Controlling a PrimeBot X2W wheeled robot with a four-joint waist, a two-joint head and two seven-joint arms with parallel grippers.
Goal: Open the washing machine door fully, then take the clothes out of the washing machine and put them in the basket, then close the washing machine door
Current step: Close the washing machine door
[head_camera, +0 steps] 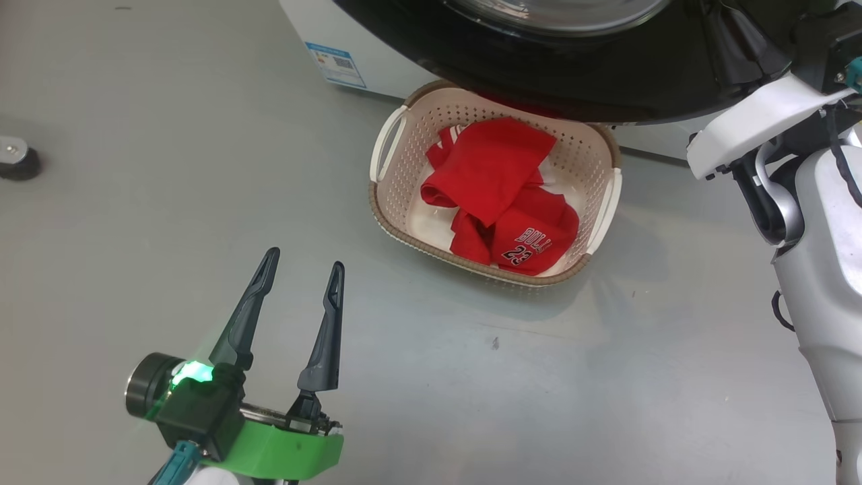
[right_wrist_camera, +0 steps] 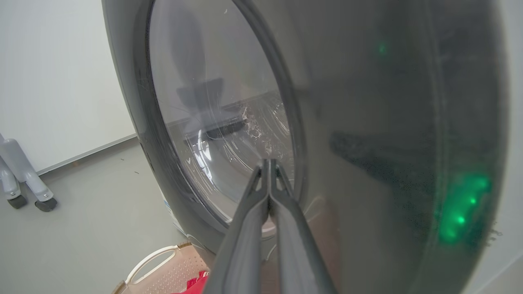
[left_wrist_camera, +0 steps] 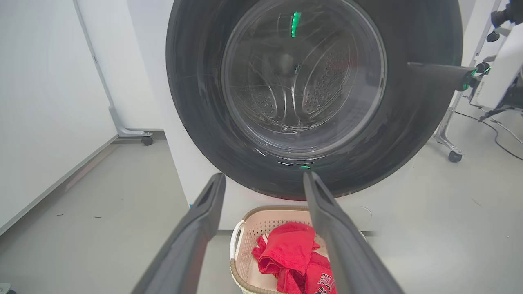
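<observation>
Now the right claw [right_wrist_camera: 267,162], pinched together, sits at the washing machine door [right_wrist_camera: 367,102]; left claw [head_camera: 305,260] gapes wide.

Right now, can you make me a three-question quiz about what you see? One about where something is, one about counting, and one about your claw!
1. Where are the red clothes?
A in the basket
B on a shelf
C on a chair

2. How many white handles does the basket have?
A one
B two
C four

3. The left claw is:
A open and empty
B shut on a sock
C shut on a spoon

Answers:
1 A, the red pile lies inside the basket's cream walls.
2 B, there is one handle on each short side.
3 A, its two fingers stand apart with nothing between them.
</observation>
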